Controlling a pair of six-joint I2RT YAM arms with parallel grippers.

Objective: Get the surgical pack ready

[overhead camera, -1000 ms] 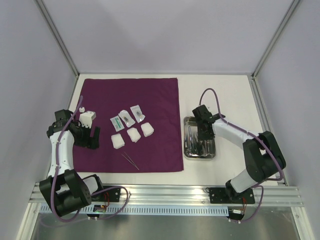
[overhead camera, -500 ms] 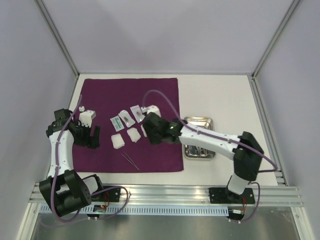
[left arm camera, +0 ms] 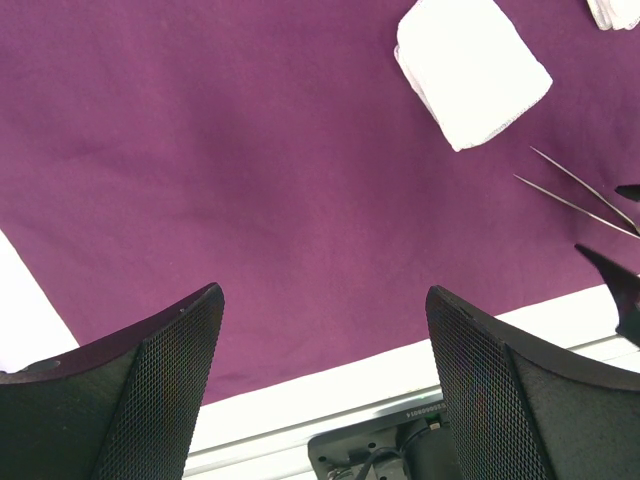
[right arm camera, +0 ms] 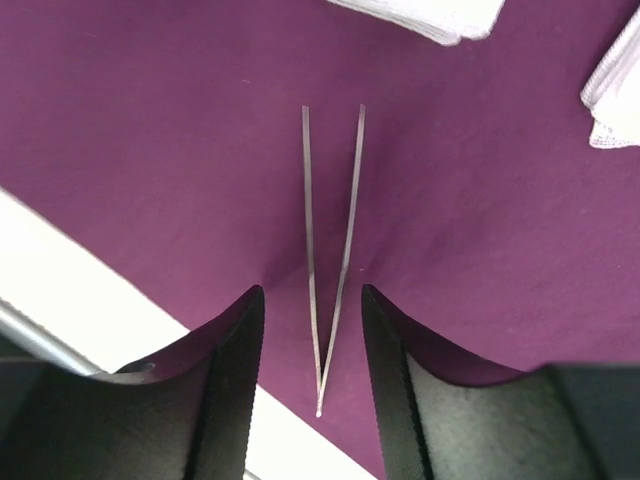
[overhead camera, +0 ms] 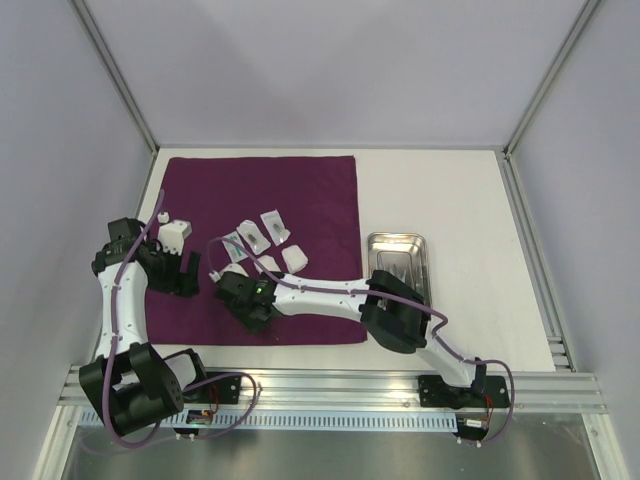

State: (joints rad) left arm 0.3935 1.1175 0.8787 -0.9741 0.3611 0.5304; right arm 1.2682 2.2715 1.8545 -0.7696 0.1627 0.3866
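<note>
The purple cloth (overhead camera: 300, 190) lies flat on the table. Thin metal tweezers (right arm camera: 332, 250) lie on it near its front edge, directly between the fingers (right arm camera: 228, 372) of my right gripper (right arm camera: 312, 345). That gripper is open, low over the cloth, and in the top view (overhead camera: 258, 314) it reaches far left. White gauze squares (overhead camera: 295, 258) and small clear packets (overhead camera: 274, 225) lie mid-cloth. My left gripper (overhead camera: 185, 280) is open and empty over the cloth's left part (left arm camera: 250, 180). The steel tray (overhead camera: 420, 245) sits right of the cloth. The scissors do not show clearly.
The right arm's forearm (overhead camera: 320, 295) stretches across the cloth's front right part, its elbow (overhead camera: 392, 315) beside the tray. A gauze square (left arm camera: 470, 70) and the tweezers (left arm camera: 580, 195) show in the left wrist view. The cloth's front edge (right arm camera: 120, 300) borders white table.
The right arm has swung from the steel tray leftward across the cloth and come down over the tweezers. The tray has not moved. The left arm has barely moved.
</note>
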